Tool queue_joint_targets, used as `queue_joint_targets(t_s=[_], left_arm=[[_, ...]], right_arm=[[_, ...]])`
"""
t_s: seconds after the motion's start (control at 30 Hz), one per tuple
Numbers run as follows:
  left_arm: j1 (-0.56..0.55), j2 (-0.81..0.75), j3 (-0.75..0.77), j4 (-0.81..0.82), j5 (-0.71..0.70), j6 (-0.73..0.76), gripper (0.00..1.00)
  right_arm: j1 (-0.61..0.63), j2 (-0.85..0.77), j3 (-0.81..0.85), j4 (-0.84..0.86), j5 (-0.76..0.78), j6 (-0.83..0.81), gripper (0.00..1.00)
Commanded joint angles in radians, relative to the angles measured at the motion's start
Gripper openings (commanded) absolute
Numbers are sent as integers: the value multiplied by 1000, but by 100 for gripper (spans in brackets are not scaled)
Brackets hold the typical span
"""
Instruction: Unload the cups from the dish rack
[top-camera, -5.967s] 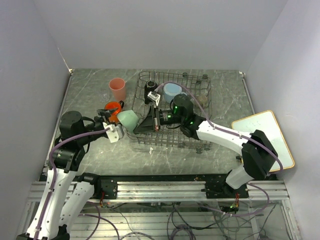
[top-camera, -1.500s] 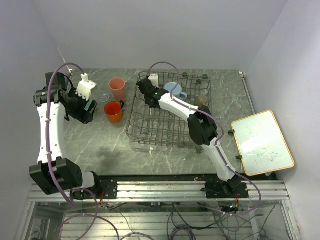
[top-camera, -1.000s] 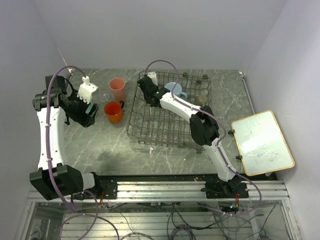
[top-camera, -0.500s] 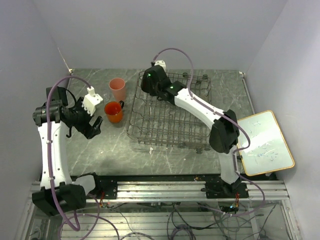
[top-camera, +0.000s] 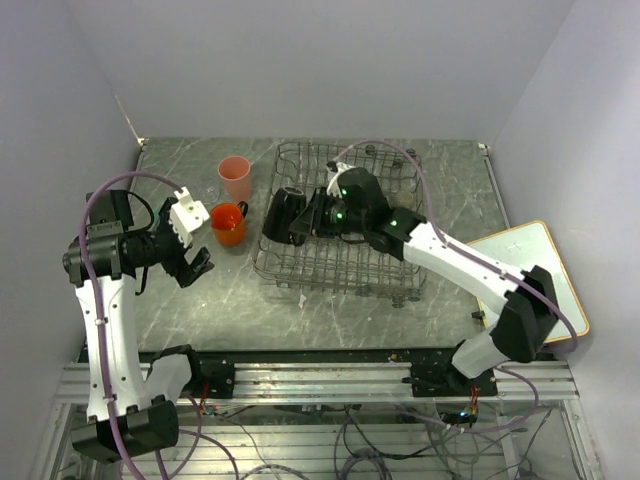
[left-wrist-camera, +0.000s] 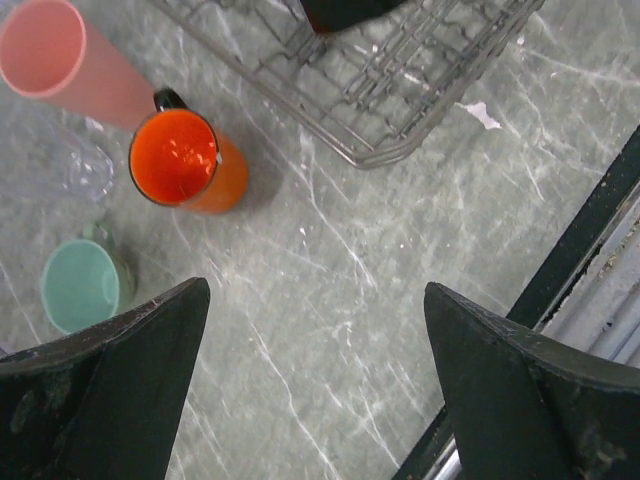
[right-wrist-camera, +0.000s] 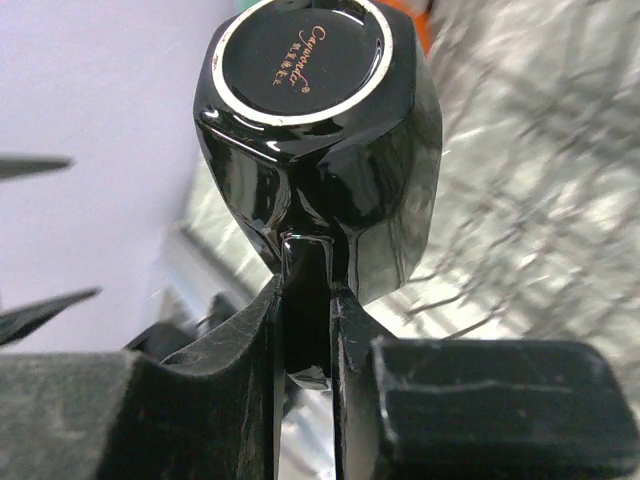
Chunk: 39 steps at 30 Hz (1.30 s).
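While left fingers (left-wrist-camera: 100, 400) wide, empty: one black mug (right-wrist-camera: 320, 130) in tight right fingers (right-wrist-camera: 215, 400), four cups (left-wrist-camera: 185, 165) outside one rack (top-camera: 340, 268).

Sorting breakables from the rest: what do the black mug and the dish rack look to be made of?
Black mug: probably glazed ceramic; glossy black with sharp highlights, a pale ring and printed mark on its base. Dish rack: grey metal wire, thin rods crossing in a grid; any coating cannot be told.
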Motion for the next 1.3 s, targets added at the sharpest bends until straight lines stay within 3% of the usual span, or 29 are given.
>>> queue_joint_targets(t_s=[0.0, 0.2, 0.3, 0.43, 0.53, 0.73, 0.87, 0.93, 1.13, 1.27], left_arm=[[-5, -31, 3, 58, 160, 59, 100], [-5, -100, -29, 65, 249, 156, 100], [-5, -108, -42, 30, 276, 220, 98], [-6, -153, -101, 113, 272, 221, 97], [-6, -202, -150, 245, 255, 152, 97], [-5, -295, -229, 586, 241, -113, 91], [-6, -287, -205, 578, 258, -109, 85], [-5, -255, -180, 486, 266, -32, 80], [-5, -221, -166, 414, 263, 48, 62], [-4, -235, -191, 472, 237, 20, 30]], right_arm=[[7, -124, -137, 330, -237, 236, 0], [6, -149, -248, 561, -384, 452, 0], [10, -136, -283, 687, -391, 568, 0], [28, -82, -309, 860, -384, 748, 0], [52, -32, -298, 963, -376, 837, 0], [99, 27, -235, 1006, -378, 886, 0], [127, 29, -229, 1049, -369, 913, 0], [144, 33, -236, 1091, -363, 948, 0], [181, 49, -261, 1203, -339, 1021, 0], [191, 50, -257, 1200, -332, 1032, 0]])
